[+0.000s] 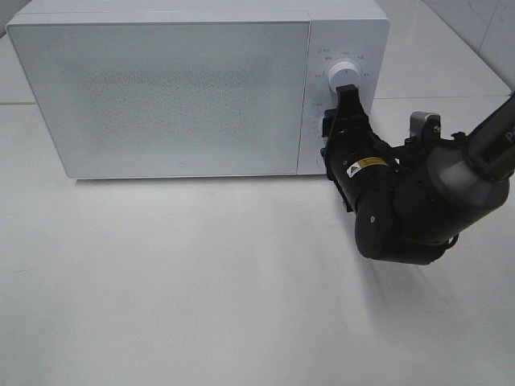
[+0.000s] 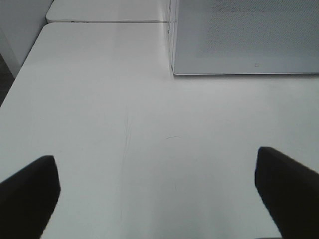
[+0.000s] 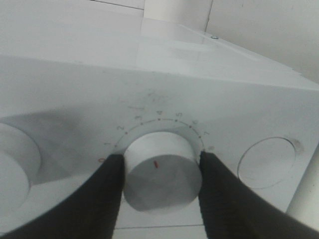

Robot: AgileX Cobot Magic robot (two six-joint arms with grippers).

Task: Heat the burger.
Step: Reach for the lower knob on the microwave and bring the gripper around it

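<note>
The burger is out of view. The white microwave point(image 1: 185, 96) stands with its door shut. My right gripper point(image 3: 160, 158) is shut on a round white timer knob point(image 3: 159, 181), one black finger point(image 3: 107, 194) pressed to each side of it; a red mark shows on the knob's face. From above, that gripper point(image 1: 346, 104) reaches the control panel just below the upper knob point(image 1: 344, 74) and hides the knob it holds. My left gripper point(image 2: 154, 157) hangs open over bare table, nothing between its fingers.
The right arm point(image 1: 418, 193) stretches in from the right edge across the table point(image 1: 201, 281). A second knob point(image 3: 12, 164) and a round recess point(image 3: 269, 162) flank the held knob. The microwave's front corner point(image 2: 174, 69) shows in the left wrist view.
</note>
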